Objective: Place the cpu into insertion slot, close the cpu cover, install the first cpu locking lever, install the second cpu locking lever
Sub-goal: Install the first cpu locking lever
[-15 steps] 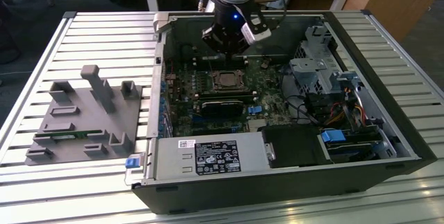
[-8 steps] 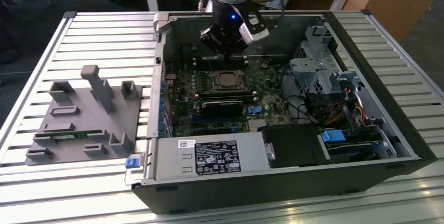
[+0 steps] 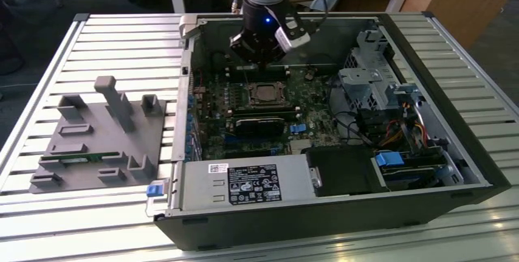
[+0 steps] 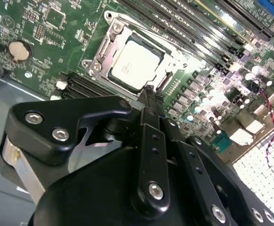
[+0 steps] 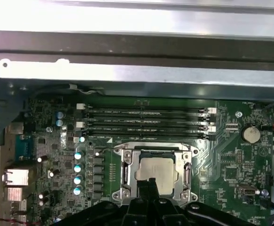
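The cpu (image 3: 264, 93) (image 4: 134, 63) (image 5: 158, 172) lies flat in its socket on the green motherboard, its dull metal top showing. The cpu cover (image 4: 109, 42) (image 5: 127, 175), a metal frame, lies flat around the chip with the chip showing through its window. My gripper (image 3: 259, 66) (image 4: 148, 94) (image 5: 148, 184) hangs just above the socket's edge, by the side of the chip. Its black fingers are pressed together and hold nothing. I cannot make out how the locking levers stand.
The open computer case (image 3: 478, 171) lies on a slatted table. Memory slots (image 5: 146, 120) run beside the socket. A power supply (image 3: 243, 184) fills the case's near side, and a drive cage (image 3: 373, 82) with cables sits at the exterior view's right. A grey fixture (image 3: 97, 134) stands outside.
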You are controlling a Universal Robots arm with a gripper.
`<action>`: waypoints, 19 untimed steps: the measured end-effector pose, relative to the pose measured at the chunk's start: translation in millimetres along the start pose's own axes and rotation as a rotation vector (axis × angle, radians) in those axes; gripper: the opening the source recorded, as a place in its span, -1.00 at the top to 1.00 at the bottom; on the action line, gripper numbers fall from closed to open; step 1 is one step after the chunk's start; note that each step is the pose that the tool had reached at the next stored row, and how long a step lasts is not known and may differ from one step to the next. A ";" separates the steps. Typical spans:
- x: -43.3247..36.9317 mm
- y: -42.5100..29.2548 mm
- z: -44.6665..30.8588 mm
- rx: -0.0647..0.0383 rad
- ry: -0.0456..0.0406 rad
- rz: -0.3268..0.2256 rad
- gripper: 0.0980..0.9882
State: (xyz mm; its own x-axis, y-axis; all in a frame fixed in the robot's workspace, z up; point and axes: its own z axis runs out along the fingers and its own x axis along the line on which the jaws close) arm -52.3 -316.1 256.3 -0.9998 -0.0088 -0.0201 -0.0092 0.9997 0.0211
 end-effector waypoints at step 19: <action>46.6 0.5 -0.1 -0.003 -0.0236 -0.007 0.98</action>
State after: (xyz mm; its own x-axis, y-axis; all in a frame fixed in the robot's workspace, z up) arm -99.0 -316.0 255.5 -0.9989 -0.0155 -0.0439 -0.0166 0.9996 0.0234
